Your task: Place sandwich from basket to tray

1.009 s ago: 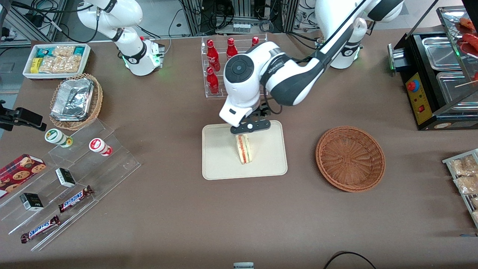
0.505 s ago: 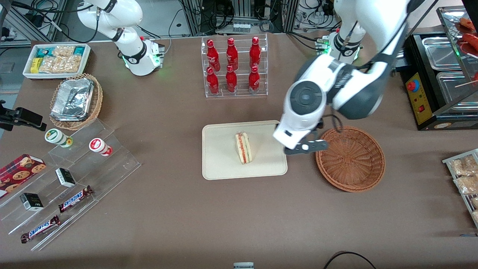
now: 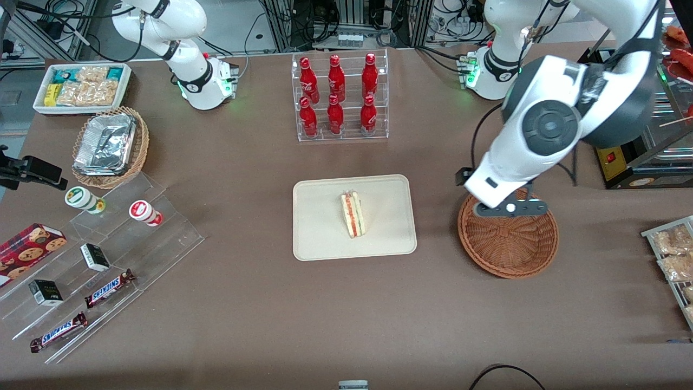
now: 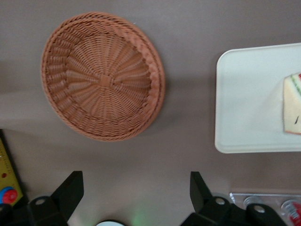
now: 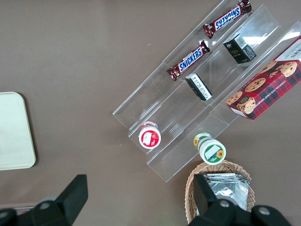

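On the brown worktop [image 3: 260, 303], seen from the front, one sandwich [image 3: 353, 214] lies alone on the single cream tray [image 3: 319, 238]. One reddish basket [image 3: 509, 244] sits toward the working arm's end, its rim farthest from the camera partly covered by the tool [image 3: 509, 207] hovering above it. Six red bottles [image 3: 335, 81] fill a clear rack. From the left wrist, the tool [image 4: 136, 193] has its fingers [image 4: 70, 190] spread wide apart, gripping nothing; the basket [image 4: 101, 77] holds nothing, and the sandwich [image 4: 292, 106] on the tray [image 4: 244, 94] is cut off at the edge.
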You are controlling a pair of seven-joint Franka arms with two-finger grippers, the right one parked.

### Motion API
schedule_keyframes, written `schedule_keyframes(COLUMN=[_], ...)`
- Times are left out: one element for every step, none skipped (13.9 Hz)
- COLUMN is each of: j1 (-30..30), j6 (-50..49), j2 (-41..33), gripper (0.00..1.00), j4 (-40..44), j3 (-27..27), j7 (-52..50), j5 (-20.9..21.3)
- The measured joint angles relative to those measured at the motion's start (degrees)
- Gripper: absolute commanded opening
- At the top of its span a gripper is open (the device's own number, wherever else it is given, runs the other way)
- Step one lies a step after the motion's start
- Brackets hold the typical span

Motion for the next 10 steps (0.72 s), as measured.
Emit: schedule_keyframes(j1=[-0.25,-0.9,-1.77,-2.53,-2.96,-3.32,-3.81,-4.2,-4.39,-4.51], j6=[-0.77,-1.58,-2.71,-3.95,-5.08,-6.1,-7.21,-8.34,-9.38,-10.13], j2=[-1.63,-3.33,-5.06,-6.65,-8.14,-9.56,-10.86,-12.08,-13.12,-14.15], gripper=[1.0,1.0,1.0,1.0,1.0,1.0,1.0,1.0,1.0,1.0], j4=[-0.71,-1.36,-1.86,-2.13,-2.23,-2.34,-2.43,-2.56,-2.63,-2.68], j3=[2.46,5.42,8.58,11.48,13.82,16.0,18.18,20.08,21.45,22.5], j7=[3.2,6.67,10.05,12.8,14.81,16.92,19.26,21.25,22.46,22.91], j5=[-1.14,-2.14,-2.82,-3.16,-3.35,-3.5,-3.64,-3.77,-3.85,-3.91])
